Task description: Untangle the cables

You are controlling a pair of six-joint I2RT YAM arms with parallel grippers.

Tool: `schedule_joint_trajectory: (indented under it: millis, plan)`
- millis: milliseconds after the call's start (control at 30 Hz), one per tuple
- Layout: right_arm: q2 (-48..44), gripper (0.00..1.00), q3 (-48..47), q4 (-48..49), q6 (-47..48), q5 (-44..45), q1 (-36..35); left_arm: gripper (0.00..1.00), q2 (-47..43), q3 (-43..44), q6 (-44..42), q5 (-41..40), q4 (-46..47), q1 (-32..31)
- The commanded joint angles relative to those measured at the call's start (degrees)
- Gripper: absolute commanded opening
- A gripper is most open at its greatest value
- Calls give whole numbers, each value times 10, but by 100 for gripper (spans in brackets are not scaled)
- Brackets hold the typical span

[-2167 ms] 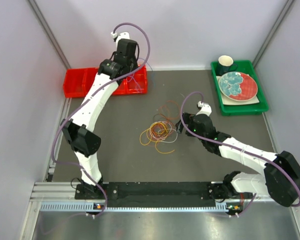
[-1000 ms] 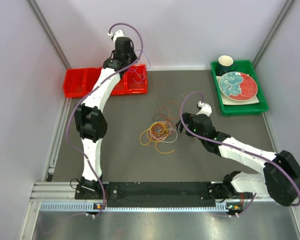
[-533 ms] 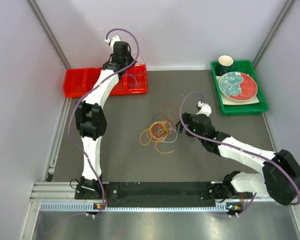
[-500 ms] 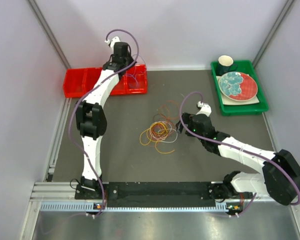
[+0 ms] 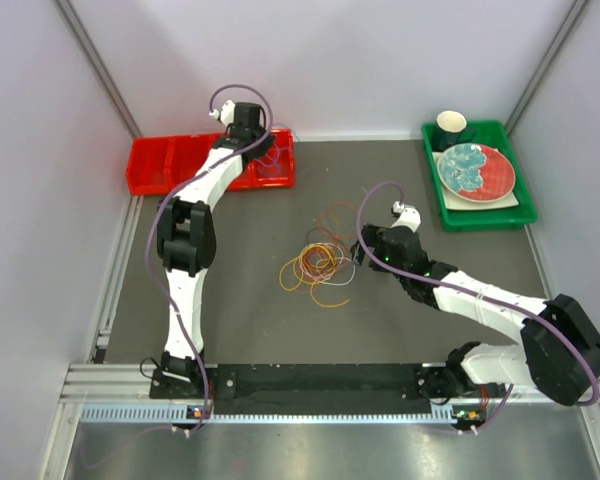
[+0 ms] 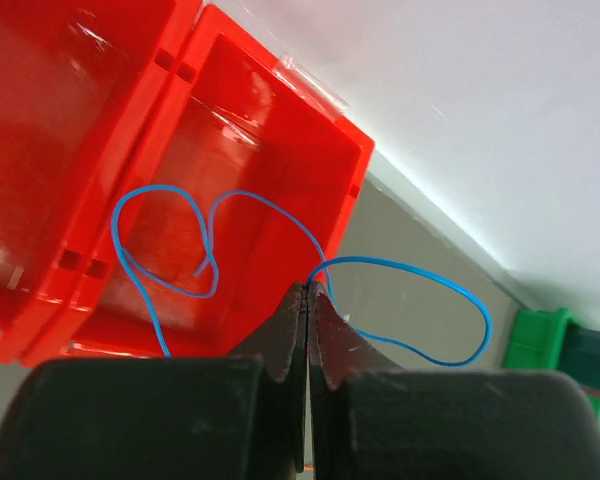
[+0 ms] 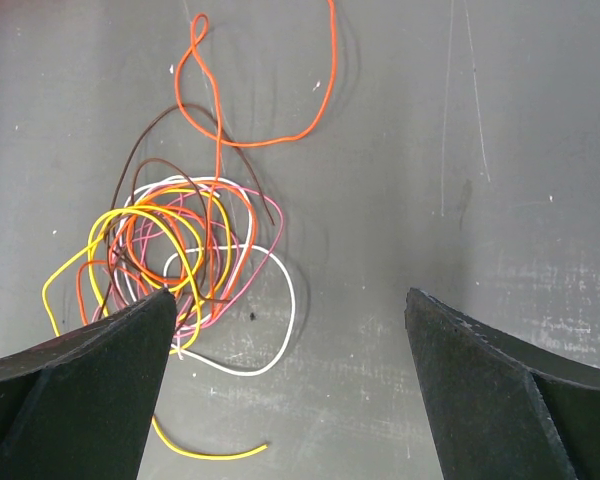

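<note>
The left arm has lowered its claw toward the red bin since the earlier frame. The right arm has hardly shifted. The tangle of cables (image 5: 320, 262) lies mid-tabletop (image 5: 230, 300): orange, yellow, pink, white and brown loops overlapping, with one orange loop trailing away from the heap. A single blue cable (image 6: 380, 261) sits apart from them, pinched in the clenched left claw (image 6: 308, 300). One of its loops hangs over the end compartment of the red bin (image 5: 160, 165), the other over the tabletop beside it. The right claw (image 7: 290, 300) hovers spread wide and grasping nothing, the tangle just beside its left finger. At the back right a green tray (image 5: 480, 215) holds a plate (image 5: 475, 170) and a cup (image 5: 452, 125).
</note>
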State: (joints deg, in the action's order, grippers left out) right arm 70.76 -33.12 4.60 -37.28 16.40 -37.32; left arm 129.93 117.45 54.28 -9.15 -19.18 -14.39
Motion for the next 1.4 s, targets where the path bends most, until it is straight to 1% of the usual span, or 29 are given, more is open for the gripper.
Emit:
schedule_joint_trajectory:
  millis: [0, 100, 200, 333, 433, 567, 667, 800, 1033, 1100, 1133, 1200, 1233, 1333, 1367]
  plan:
    - [3, 95, -31, 12, 3, 7, 0, 0, 3, -12, 82, 16, 60, 2]
    - [3, 95, -31, 11, 2, 6, -1, 0, -1, -45, 103, 24, 96, 2]
    - [3, 95, -32, 11, 3, 6, 0, 0, 10, -46, 119, 61, 115, 7]
    - [1, 95, -31, 10, 3, 6, 0, 0, -2, -67, 123, 40, 122, 11]
    - [1, 95, -32, 12, 3, 6, -1, 0, -13, -81, 125, 3, 110, 21]
    - [3, 95, -31, 12, 3, 6, 0, 0, -20, -81, 125, -37, 63, 33]
    - [3, 95, -32, 12, 3, 6, 0, 0, -19, -76, 119, -58, 50, 35]
    - [3, 95, -31, 12, 4, 6, -1, 0, -3, -58, 120, -57, 28, 36]
    - [5, 95, -33, 9, 4, 6, -1, 1, 14, -28, 108, -23, 27, 36]
    - [6, 95, -33, 10, 4, 6, -1, 14, 6, -23, 96, -20, 24, 36]
    - [6, 95, -34, 9, 4, 7, 0, 29, 2, -20, 93, -22, 18, 35]
    - [6, 95, -35, 9, 4, 6, 0, 43, -18, -20, 86, -31, 15, 35]
    - [6, 95, -34, 9, 4, 6, -1, 55, -25, -17, 84, -39, 4, 35]
    - [7, 95, -35, 9, 4, 6, -1, 68, -68, -12, 77, -69, -25, 35]
    - [7, 95, -35, 8, 4, 7, 0, 69, -78, -12, 74, -76, -33, 35]
